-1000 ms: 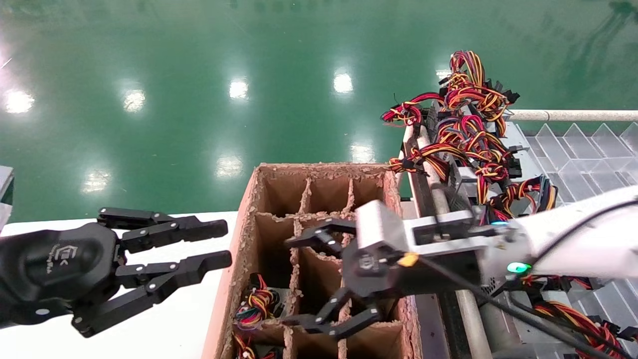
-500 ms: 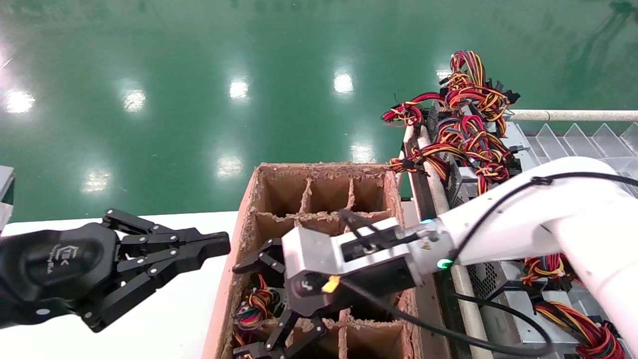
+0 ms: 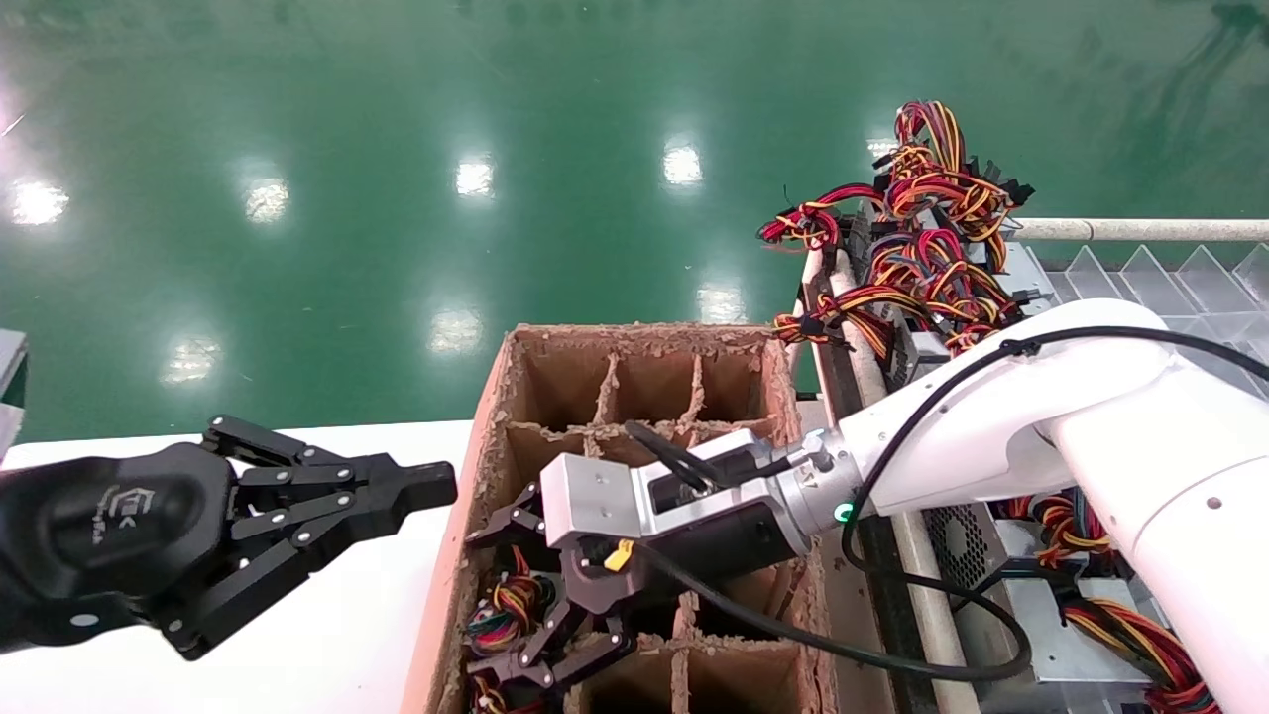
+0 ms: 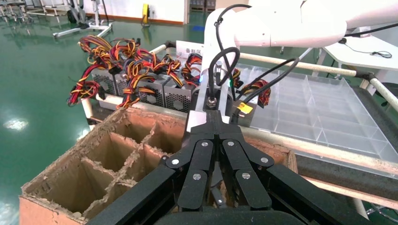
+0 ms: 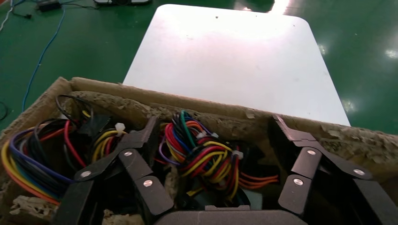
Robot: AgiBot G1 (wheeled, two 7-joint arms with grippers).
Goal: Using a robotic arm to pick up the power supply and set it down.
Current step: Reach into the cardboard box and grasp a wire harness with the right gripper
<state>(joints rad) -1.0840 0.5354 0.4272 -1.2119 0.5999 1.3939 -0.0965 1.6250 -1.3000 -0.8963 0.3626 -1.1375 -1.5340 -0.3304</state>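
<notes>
My right gripper (image 3: pixel 496 607), black with a silver wrist bracket and white forearm, reaches down into a near-left cell of the brown cardboard box (image 3: pixel 516 342). It is open, and its fingers straddle a bundle of red, yellow and black wires (image 3: pixel 511 603). In the right wrist view the right gripper (image 5: pixel 213 125) has that wire bundle (image 5: pixel 202 152) between its spread fingers, apart from both. This is the power supply's wiring; its metal body is mostly hidden beneath. My left gripper (image 3: pixel 436 483) hangs shut over the white table, left of the box, and appears as the left gripper (image 4: pixel 213 119) in its own view.
The divided cardboard box (image 4: pixel 56 178) has several open cells at its far end. Another wire bundle (image 5: pixel 42 154) lies in the neighbouring cell. A rack of power supplies with wire bundles (image 3: pixel 932 248) stands to the right beside a clear divided tray (image 3: pixel 1160 297). White table (image 3: pixel 347 645) lies left.
The right arm has swung left and down, lowering its open gripper into the box cell over the wires. The left gripper has gone from open to shut.
</notes>
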